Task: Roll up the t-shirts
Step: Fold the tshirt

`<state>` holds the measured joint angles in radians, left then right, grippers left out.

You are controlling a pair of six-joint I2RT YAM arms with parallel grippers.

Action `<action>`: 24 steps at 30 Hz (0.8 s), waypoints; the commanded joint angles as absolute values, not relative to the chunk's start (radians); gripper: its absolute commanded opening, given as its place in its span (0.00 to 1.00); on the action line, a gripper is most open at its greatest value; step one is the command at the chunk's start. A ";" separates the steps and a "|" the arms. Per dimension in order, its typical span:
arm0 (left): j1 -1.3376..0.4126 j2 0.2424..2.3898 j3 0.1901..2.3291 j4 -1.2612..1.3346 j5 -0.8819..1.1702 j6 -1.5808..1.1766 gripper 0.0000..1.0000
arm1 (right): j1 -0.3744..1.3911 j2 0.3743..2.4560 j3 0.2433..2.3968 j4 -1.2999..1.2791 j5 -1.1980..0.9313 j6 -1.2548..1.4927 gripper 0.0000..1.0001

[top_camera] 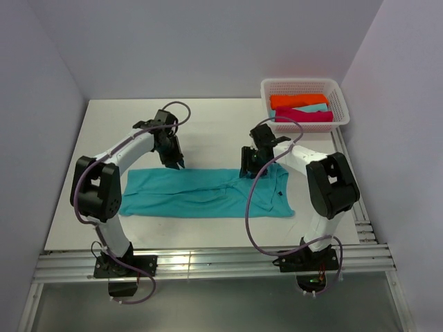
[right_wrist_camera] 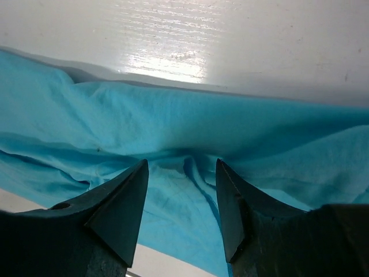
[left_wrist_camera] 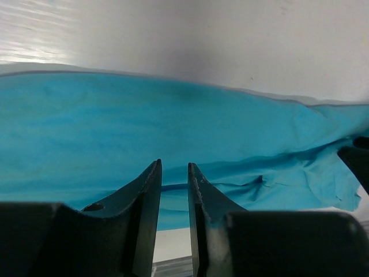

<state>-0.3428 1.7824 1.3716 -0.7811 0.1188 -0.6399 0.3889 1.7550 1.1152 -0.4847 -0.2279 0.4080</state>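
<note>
A turquoise t-shirt [top_camera: 201,194] lies folded into a long band across the middle of the table. My left gripper [top_camera: 174,162] hangs over its far edge, left of centre. In the left wrist view that gripper [left_wrist_camera: 174,164] has a narrow gap between its jaws with nothing in it, and the turquoise fabric [left_wrist_camera: 173,127] spreads beyond the tips. My right gripper [top_camera: 247,170] is over the far edge near the shirt's right end. Seen from the right wrist, the right gripper [right_wrist_camera: 181,163] is open wide above a crease in the cloth [right_wrist_camera: 190,127], holding nothing.
A white lattice basket [top_camera: 304,86] stands at the back right with orange [top_camera: 297,100], pale turquoise [top_camera: 313,108] and magenta [top_camera: 304,116] t-shirts folded inside. Metal rails [top_camera: 208,263] run along the near table edge. Walls close in the left, back and right sides.
</note>
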 commanded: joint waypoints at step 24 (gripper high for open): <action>-0.502 1.983 1.531 -0.726 0.244 -0.704 0.28 | 0.417 1.589 1.052 -0.449 -0.379 0.449 0.00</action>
<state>-0.4843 1.9656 1.4975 -0.7597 0.2176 -0.6865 0.3992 1.6691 1.0672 -0.4480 -0.3386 0.4278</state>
